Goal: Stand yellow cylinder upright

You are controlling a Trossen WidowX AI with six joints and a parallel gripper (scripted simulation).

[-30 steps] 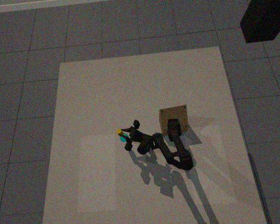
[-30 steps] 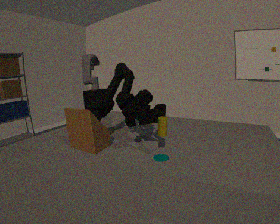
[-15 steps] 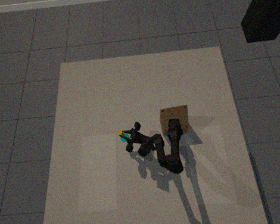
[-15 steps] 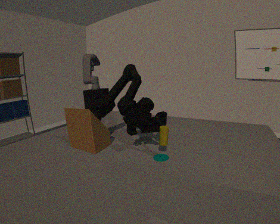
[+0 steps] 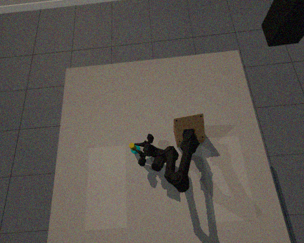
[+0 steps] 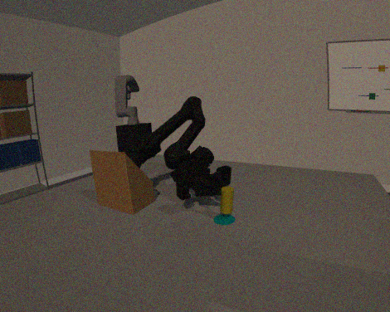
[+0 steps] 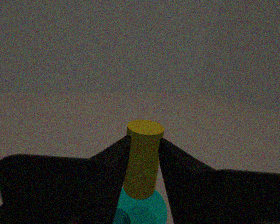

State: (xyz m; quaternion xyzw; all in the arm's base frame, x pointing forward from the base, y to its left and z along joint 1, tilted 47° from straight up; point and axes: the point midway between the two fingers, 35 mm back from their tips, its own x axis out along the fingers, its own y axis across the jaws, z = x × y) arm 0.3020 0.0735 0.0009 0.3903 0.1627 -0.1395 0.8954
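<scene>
Nearest the left edge of the tabletop (image 5: 97, 106) (image 6: 278, 257), well in from its corners, the yellow cylinder (image 5: 132, 145) (image 6: 226, 200) (image 7: 143, 162) stands roughly upright at the cyan circle (image 5: 134, 151) (image 6: 224, 220) (image 7: 153, 206); it looks stiff, smooth and probably light, best held square across its sides. Behind it, the claw (image 5: 136, 147) (image 6: 226, 191) (image 7: 144, 141) is partly closed, gripping the cylinder near its top.

I can't read any words, labels, brands or numbers anywhere around my tool (image 5: 136, 146) (image 6: 226, 195) (image 7: 145, 142) or on the counter (image 5: 97, 97) (image 6: 153, 257). The whiteboard (image 6: 361, 83) on the wall carries only thin lines and two small squares, one yellow-orange and one green, with no legible writing.
</scene>
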